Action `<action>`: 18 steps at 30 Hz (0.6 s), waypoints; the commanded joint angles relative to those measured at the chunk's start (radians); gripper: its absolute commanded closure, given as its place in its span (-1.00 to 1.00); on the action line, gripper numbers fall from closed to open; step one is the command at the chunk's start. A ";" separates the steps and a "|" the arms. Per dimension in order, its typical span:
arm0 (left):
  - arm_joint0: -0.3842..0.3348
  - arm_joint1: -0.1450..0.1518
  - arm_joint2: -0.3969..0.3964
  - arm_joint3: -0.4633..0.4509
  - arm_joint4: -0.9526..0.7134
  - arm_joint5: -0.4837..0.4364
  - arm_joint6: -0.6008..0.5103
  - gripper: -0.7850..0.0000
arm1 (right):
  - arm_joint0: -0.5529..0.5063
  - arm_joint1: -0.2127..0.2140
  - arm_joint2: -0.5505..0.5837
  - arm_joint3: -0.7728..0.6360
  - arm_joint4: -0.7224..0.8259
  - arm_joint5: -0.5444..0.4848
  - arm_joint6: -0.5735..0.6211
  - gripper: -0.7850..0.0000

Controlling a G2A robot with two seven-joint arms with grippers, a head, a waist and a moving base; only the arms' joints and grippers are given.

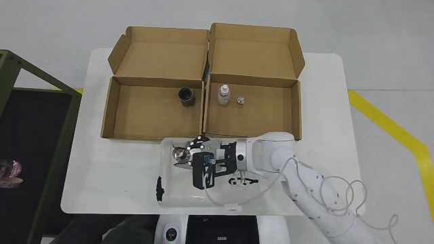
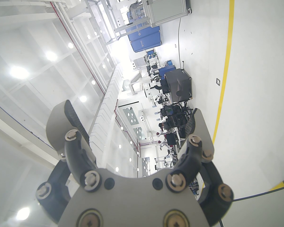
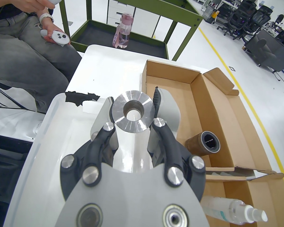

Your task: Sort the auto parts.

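The right gripper has its fingers clamped on a metal ring, one finger at each side of it. Under the fingers lies a clear bin. Just beside the fingers, a box holds a dark bearing. The left gripper has its fingers wide apart.

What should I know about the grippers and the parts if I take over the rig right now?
Left gripper: open, empty, pointing sideways.
Right gripper: shut on the metal ring, over the clear bin.
Done: dark cylinder in one box; spray bottle and small part in the other box.
To do: box the ring; small bits seemingly in the bin too.
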 commanded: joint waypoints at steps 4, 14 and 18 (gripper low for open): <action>0.000 0.000 0.000 0.000 0.000 0.000 0.000 -1.00 | 0.022 -0.003 -0.002 0.004 0.025 0.019 0.004 1.00; 0.000 0.000 0.000 0.000 0.000 0.000 0.000 -1.00 | 0.073 -0.017 -0.027 0.035 0.060 0.071 0.005 1.00; 0.000 0.000 0.000 0.000 0.000 0.000 0.000 -1.00 | 0.104 -0.024 -0.039 0.063 0.072 0.085 0.002 1.00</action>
